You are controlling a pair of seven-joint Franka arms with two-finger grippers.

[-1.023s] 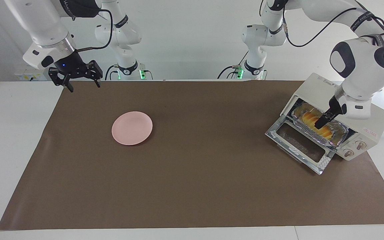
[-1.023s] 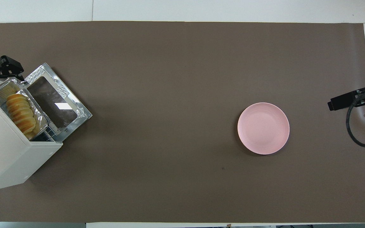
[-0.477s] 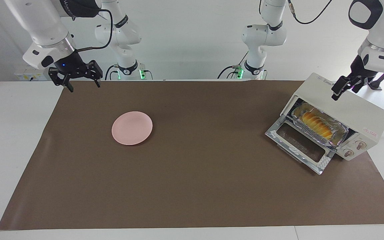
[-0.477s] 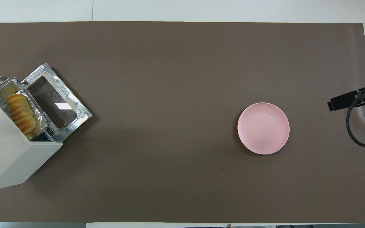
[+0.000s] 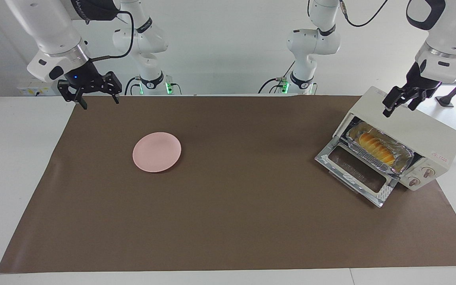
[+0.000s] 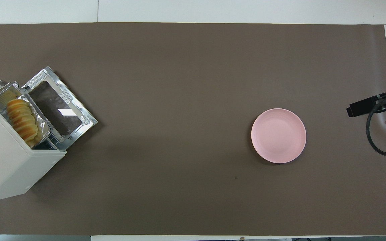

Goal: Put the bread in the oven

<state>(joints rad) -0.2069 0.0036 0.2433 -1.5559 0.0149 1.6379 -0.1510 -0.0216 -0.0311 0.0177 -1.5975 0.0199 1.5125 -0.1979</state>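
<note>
Draw the left claw, fingers apart above the toaster oven at three o'clock, clear of the seated bread, leaving the right claw, equally apart, waiting at ten o'clock.

Bright, even light — sharp focus; glare patch on oven door glass; soft shadows.

The oven has a smooth, matt cream shell, like painted metal. Its dropped door is dark glass that catches a glare, framed in bright, shiny metal. Inside, the tray is crinkled silver foil, glittering. The bread looks soft and dull, with a ridged crust. The plate is smooth matt pink, plastic by the look. A matt brown sheet, paper-like with faint creases, covers the white table.
</note>
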